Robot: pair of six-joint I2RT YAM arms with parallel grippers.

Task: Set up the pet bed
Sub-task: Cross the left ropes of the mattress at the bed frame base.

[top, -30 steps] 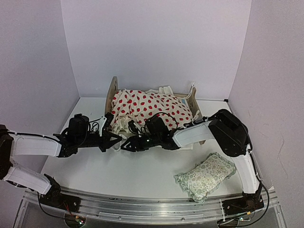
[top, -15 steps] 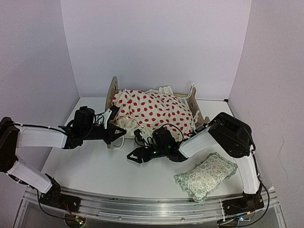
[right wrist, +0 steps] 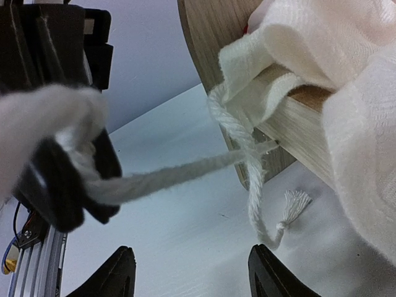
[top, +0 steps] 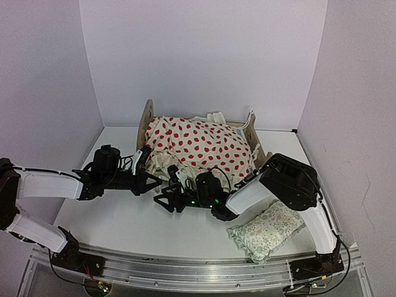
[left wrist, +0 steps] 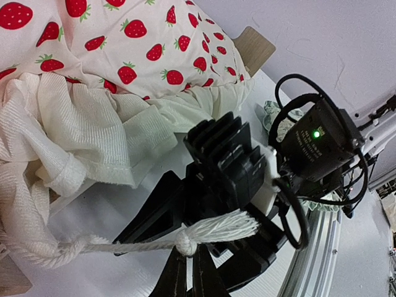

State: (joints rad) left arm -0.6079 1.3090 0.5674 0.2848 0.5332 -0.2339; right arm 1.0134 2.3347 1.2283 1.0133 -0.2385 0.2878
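The pet bed (top: 146,119), a light-wood frame, stands at the back middle with the cream red-dotted cushion (top: 199,145) heaped on it and its striped base hidden. My left gripper (top: 150,184) is just in front of the bed's near left corner. In the left wrist view it (left wrist: 187,260) is shut on the knot of a white tasselled cord (left wrist: 213,230) that runs from the cushion's cream fabric. My right gripper (top: 162,202) is open and empty beside it, low over the table. In the right wrist view it (right wrist: 192,278) faces that taut cord (right wrist: 185,173).
The green floral pillow (top: 267,228) lies on the table at the front right. A second tasselled cord (right wrist: 291,204) hangs slack by the wooden bed frame (right wrist: 213,43). White walls stand close at the left, back and right.
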